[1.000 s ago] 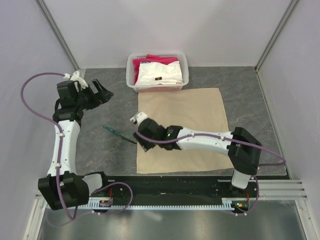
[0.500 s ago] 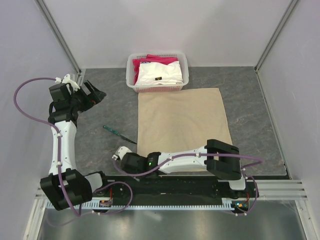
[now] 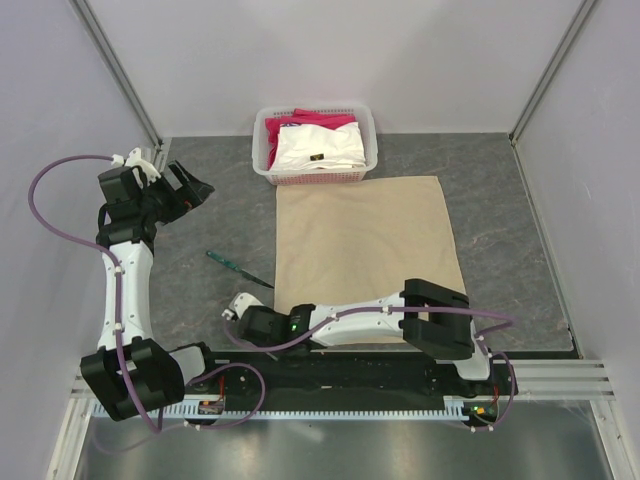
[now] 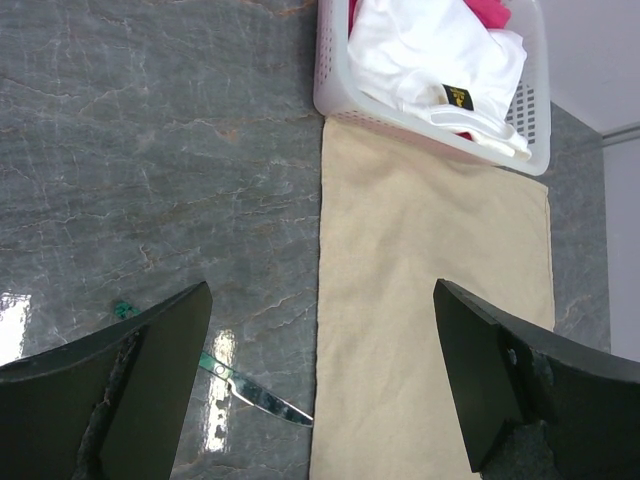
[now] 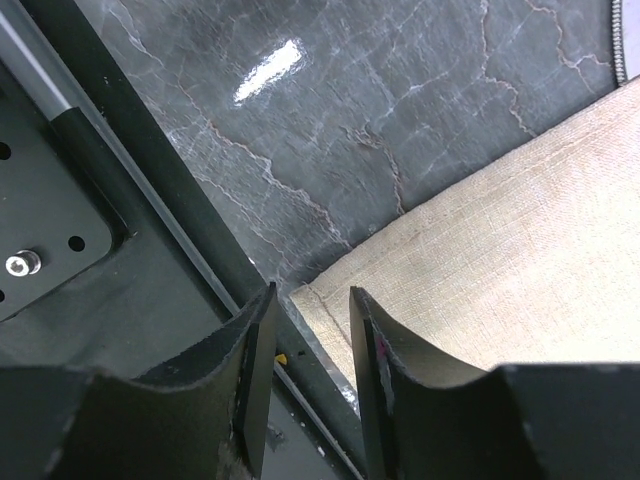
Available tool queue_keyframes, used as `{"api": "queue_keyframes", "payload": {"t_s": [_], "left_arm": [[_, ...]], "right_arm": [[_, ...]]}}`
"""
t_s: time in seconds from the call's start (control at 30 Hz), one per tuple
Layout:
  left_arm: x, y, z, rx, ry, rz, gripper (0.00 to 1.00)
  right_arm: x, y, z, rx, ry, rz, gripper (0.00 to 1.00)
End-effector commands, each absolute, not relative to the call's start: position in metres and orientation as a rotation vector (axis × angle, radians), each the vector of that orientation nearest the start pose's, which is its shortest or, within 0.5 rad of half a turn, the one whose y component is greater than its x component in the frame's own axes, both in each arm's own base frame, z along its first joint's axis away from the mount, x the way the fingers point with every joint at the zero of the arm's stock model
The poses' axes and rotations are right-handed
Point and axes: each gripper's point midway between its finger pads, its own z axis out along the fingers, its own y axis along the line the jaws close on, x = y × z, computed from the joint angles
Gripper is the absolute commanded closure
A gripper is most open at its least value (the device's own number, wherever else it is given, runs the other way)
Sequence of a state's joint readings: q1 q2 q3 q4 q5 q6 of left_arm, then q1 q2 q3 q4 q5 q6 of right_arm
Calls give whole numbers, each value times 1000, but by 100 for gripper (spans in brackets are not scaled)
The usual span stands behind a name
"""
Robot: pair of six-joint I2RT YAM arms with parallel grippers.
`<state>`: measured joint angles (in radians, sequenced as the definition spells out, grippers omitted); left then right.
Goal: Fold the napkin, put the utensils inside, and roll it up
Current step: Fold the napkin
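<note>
Black tag [image 4: 455,96], white cloth [image 4: 430,50]: unreadable | left end effector [image 4: 322,300] apart | right end effector [image 5: 313,300] slightly apart at napkin [image 5: 500,260] corner

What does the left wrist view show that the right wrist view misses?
Left wrist only: the basket holding the white cloth and pink cloth, the knife lying beside the napkin, and the left gripper wide open. Right wrist only: the napkin's near corner by the black rail, with the right gripper narrowly open over it. Both: the napkin and the grey table.
</note>
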<state>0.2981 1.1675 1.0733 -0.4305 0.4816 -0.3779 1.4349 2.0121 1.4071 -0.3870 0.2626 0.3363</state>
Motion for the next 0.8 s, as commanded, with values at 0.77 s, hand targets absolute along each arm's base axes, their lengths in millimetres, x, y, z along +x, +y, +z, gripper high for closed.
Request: {"api": "queue_keyframes", "payload": {"t_s": [0.77], "left_arm": [[356,6,263,-387,1978,-585,0]], "right_arm": [[94,451,5,-1279,2284,252,88]]}}
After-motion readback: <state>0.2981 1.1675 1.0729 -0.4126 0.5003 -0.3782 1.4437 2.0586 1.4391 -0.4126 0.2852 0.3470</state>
